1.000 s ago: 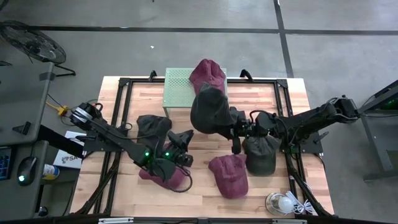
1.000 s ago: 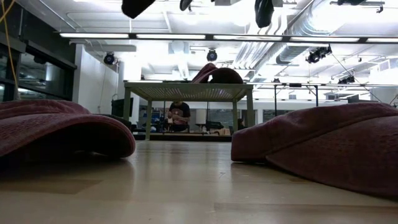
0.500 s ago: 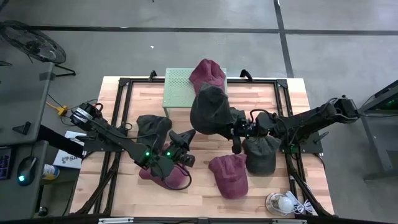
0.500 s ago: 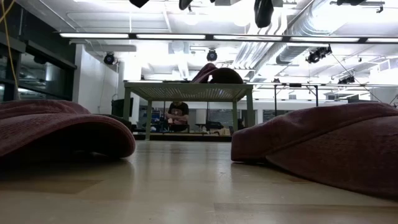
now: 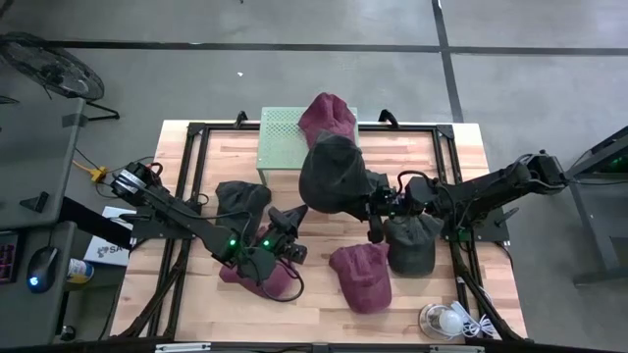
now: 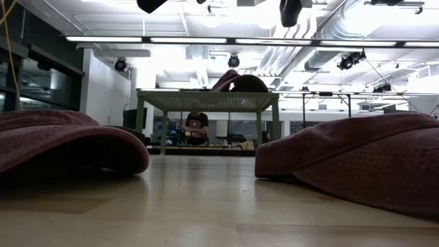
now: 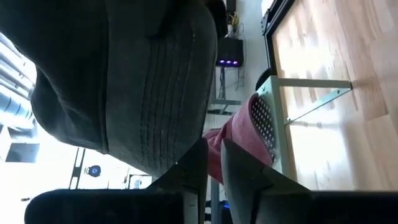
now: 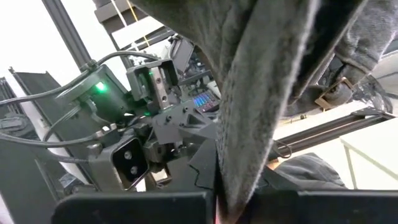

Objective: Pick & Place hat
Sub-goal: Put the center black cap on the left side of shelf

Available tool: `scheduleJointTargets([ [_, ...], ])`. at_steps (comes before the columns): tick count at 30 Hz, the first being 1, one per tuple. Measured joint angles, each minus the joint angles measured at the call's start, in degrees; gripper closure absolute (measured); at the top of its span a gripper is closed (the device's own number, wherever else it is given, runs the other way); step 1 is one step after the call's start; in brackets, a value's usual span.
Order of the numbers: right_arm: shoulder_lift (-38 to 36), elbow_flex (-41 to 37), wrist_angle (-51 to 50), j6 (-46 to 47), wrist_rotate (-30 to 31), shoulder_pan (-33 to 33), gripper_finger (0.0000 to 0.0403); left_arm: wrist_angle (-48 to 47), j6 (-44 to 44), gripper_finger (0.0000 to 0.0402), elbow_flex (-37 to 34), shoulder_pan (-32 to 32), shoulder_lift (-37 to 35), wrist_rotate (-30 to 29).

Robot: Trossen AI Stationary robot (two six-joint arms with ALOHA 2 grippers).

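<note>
Centre of the high view: the right gripper [image 5: 371, 203] is clamped on the dark grey hat [image 5: 332, 176], lifted beside the green stand [image 5: 279, 140]. The left gripper [image 5: 294, 213], fingers nearly together, noses toward it, seemingly empty.

You see the dark grey hat [image 5: 332, 175] hanging off the table, just in front of the green perforated stand [image 5: 282, 143], with the right gripper [image 5: 371, 199] clamped on its edge and the left gripper [image 5: 294, 213] nearly closed right beside it. On the stand's right corner lies a maroon hat [image 5: 328, 115]. Nearer you than the stand, the wooden table [image 5: 206, 299] holds another dark hat [image 5: 241, 198], a dark hat [image 5: 410, 244] under the right arm, a maroon hat [image 5: 361, 277] and a maroon hat [image 5: 257, 277] under the left arm.
</note>
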Motion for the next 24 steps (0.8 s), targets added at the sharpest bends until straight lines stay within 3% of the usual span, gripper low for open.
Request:
scheduleJointTargets([
  [6,0.0,0.0,-1.1,-0.2,-0.1,-1.2,0.0399,0.0,0.6,0.0361,0.0,0.0,0.0,5.3],
  [11,0.0,0.0,-0.9,-0.4,0.0,-1.2,0.0399,-0.3,4.1,0.0352,0.0,0.0,0.0,0.7],
  [21,0.0,0.0,0.8,-0.6,-0.7,-1.3,0.0399,-0.2,11.6,0.0224,0.0,0.6,0.0,2.3],
  [24,0.0,0.0,0.8,-0.5,-1.0,-1.2,0.0399,0.9,11.8,0.0205,0.0,2.1,0.0,0.9],
])
